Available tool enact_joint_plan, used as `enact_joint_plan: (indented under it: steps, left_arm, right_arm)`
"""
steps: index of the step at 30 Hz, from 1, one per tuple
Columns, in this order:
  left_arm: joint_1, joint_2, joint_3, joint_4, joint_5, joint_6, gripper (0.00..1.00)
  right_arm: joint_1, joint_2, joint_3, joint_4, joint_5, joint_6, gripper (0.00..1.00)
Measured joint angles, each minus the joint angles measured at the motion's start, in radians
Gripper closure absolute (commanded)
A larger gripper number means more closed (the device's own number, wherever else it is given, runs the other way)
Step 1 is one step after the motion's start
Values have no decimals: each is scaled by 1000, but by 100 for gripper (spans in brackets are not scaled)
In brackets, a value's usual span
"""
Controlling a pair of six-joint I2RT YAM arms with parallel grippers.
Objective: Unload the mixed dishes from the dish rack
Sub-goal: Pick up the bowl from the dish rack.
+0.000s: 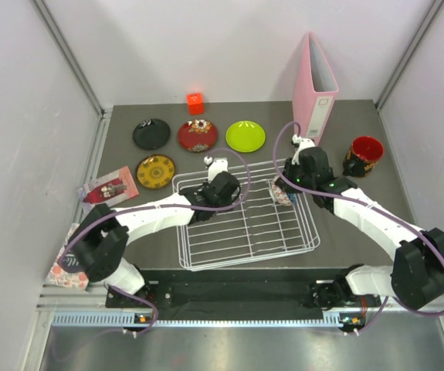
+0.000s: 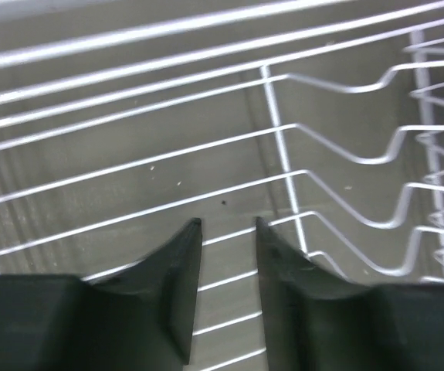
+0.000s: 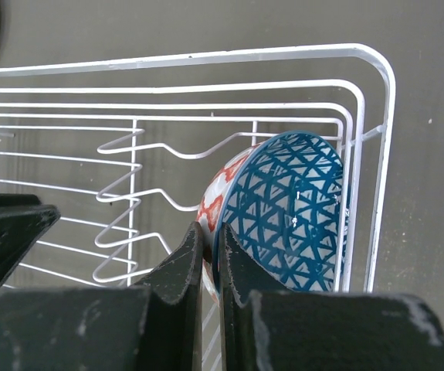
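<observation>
The dish rack [image 1: 245,224] lies just past the arm bases, its long axis running left to right on the dark table [image 1: 360,216]. The left gripper [image 2: 228,224] hangs over the rack's bare wires, fingers a little apart with nothing between them. The right gripper [image 3: 210,229] is pinched on the wall of the blue-white bowl [image 3: 291,212], which stands on edge in the rack's far right corner; the right wrist view best shows its triangle-patterned hollow and red-patterned outside. A printed packet [image 1: 110,185] left of the rack carries writing too small to read. The gold plate [image 1: 155,171] lies flat beside the rack's far left corner, the red-and-dark cup [image 1: 363,155] upright to the right. Farther back sit the black plate [image 1: 151,134], dark red plate [image 1: 198,135] and lime green plate [image 1: 245,136], then an orange-red cube [image 1: 195,103] and an upright pink binder [image 1: 314,85]
</observation>
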Motion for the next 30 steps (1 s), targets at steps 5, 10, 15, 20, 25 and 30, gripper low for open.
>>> enact_joint_plan:
  steps: [5,10,15,20,25,30]
  left_arm:
    - [22,139,19,-44,15,-9,100]
    - [54,206,24,-44,56,-31,100]
    - [86,211,24,-32,121,-55,100]
    - [149,216,14,18,270,-84,100]
    - [160,225,7,74,316,-84,100]
    - [161,231,7,98,328,-85,100]
  right_arm:
    - [0,3,-8,24,-9,2,100]
    - [0,2,-15,36,-19,3,100]
    - [0,-2,-21,45,-21,3,100]
    - [-15,-16,-27,40,-27,7,100]
    - [-51,-59,-29,-12,-62,18,100]
    - [-98,-111,-30,-22,-170,49,100]
